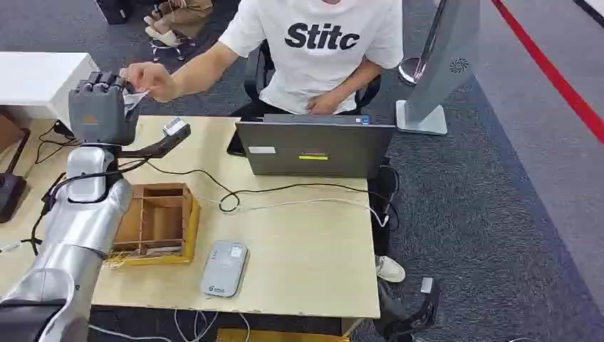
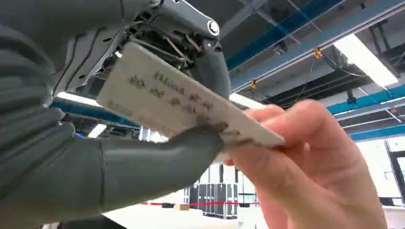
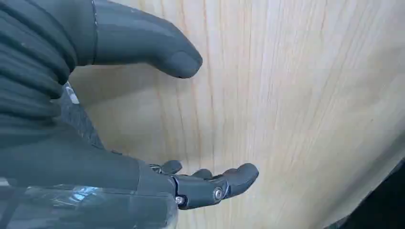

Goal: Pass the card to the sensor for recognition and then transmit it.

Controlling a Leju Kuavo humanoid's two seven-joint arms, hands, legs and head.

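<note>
**Above the far left of the table: card held between robot hand and person's hand**

Table (image 1: 313,242): pale wood top, carrying the items listed below.

Person (image 1: 320,43): seated behind the table in a white printed shirt, one arm stretched toward the robot's raised hand.

Left arm (image 1: 85,214): silver, rising from the lower left corner, forearm near upright.

Laptop (image 1: 313,148): grey, lid open with its back toward the robot, at the far edge of the table.

Wooden box (image 1: 160,224): open, divided into compartments, just beside the left arm.

Left hand (image 1: 103,110): raised above the table's far left side, back of the hand toward the head camera. Thumb and fingers closed on the card.

Right hand (image 3: 181,119): beside the table's right end, facing pale wood grain, thumb and fingers apart, nothing between them.

Sensor (image 1: 224,268): flat grey unit lying near the table's front edge, well apart from the raised hand.

Person's hand (image 2: 305,171): fingertips pinching the card's free end.

Card (image 2: 181,102): white, thin, faint blurred print on its face, text unreadable; one end under the robot's thumb.
</note>
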